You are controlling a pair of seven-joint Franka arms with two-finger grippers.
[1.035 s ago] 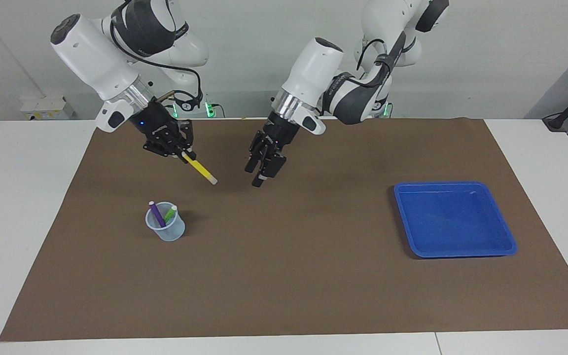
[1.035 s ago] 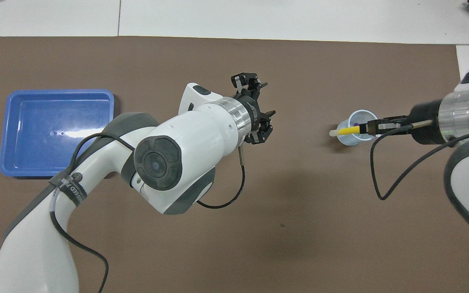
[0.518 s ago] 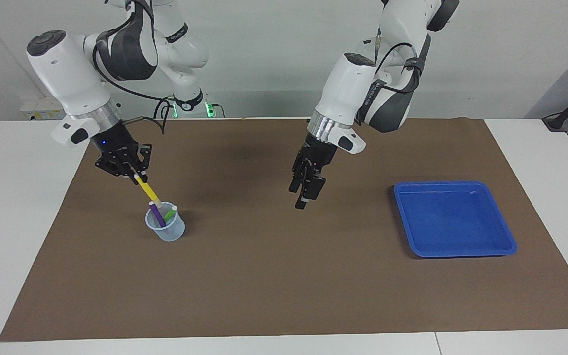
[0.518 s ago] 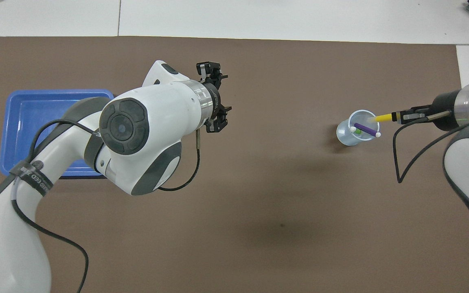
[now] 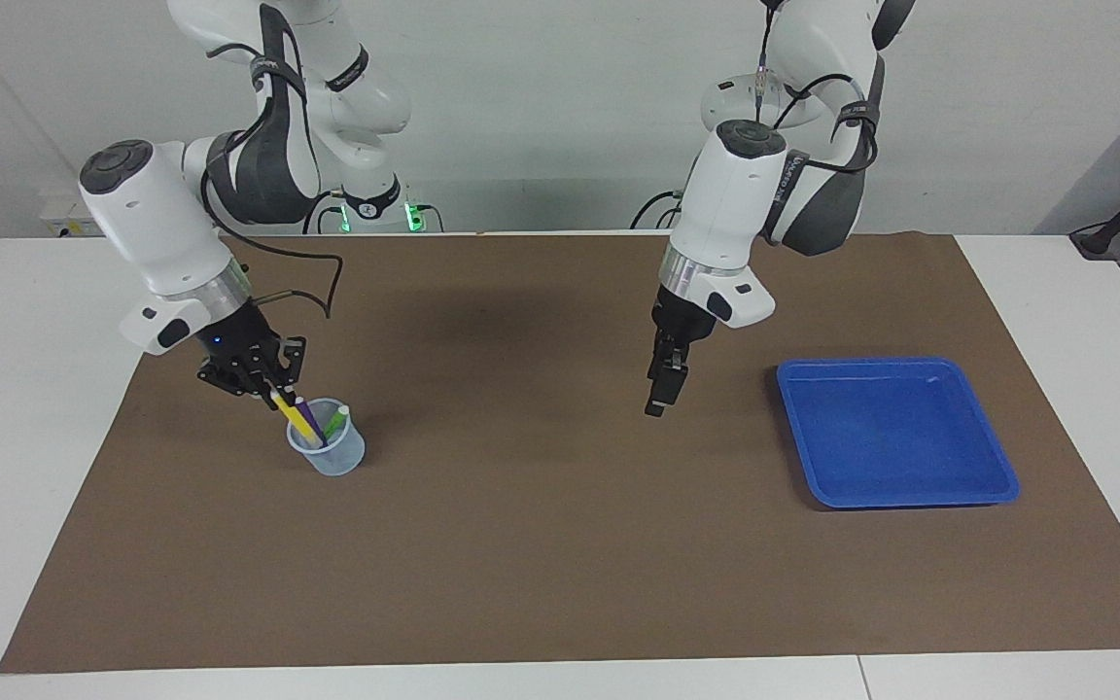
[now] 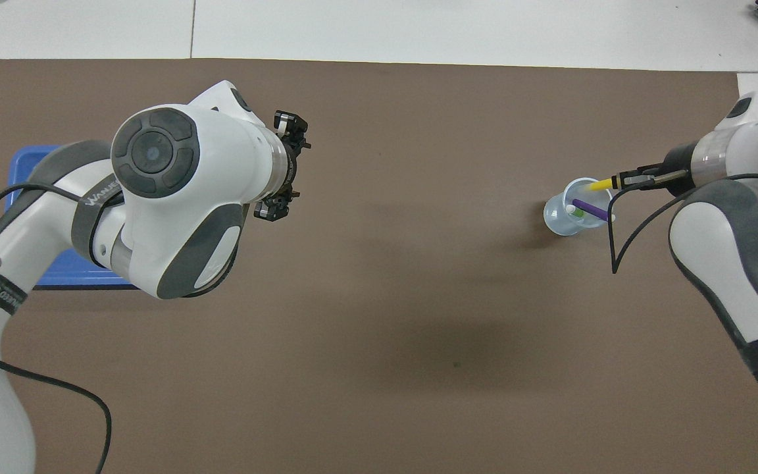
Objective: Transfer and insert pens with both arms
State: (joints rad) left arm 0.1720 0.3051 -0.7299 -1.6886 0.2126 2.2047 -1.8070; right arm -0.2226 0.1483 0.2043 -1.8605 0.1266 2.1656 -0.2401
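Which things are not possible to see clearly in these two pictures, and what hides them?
- Blue tray, overhead view: the left arm covers most of it.
- Left gripper, overhead view: the arm's wrist hides part of it, but not its fingers.
- Yellow pen, both views: its lower end is inside the cup, so whether it rests on the bottom cannot be told.
- Green pen, overhead view: only a small bit shows beside the purple pen.
- Right gripper, facing view: too small to tell whether it touches the cup.

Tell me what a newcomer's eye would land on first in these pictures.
First, the right gripper at the right arm's end of the table, holding the yellow pen slanted into the clear cup, where the purple pen and green pen already stand. Next, the bright blue tray at the left arm's end. The left gripper hangs over the brown mat beside that tray.
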